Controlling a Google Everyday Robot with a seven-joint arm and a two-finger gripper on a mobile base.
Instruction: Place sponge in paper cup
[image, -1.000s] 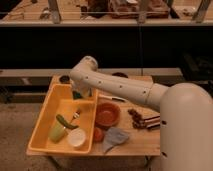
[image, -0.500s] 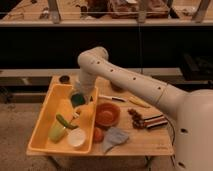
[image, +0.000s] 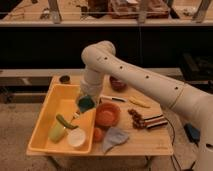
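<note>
Gripper (image: 83, 100) clamps the sponge (image: 88, 104) over the yellow bin (image: 42, 125) (orange bowl (image: 107, 115) beside).

I see the hand (image: 81, 101) over the yellow tray (image: 42, 117), close to its wall on the bowl side, fingers clamped on the sponge (image: 88, 103). The paper cup (image: 76, 138) stands upright in the tray, nearer the camera than the hand. An orange-red bowl (image: 107, 114) sits on the worktop (image: 150, 140) just beside the hand, outside the tray.

Gripper (image: 82, 100) gripping sponge (image: 87, 103) over bin (image: 47, 107); vegetable (image: 65, 121) and green cup (image: 56, 133) crowd paper cup (image: 76, 138).
</note>
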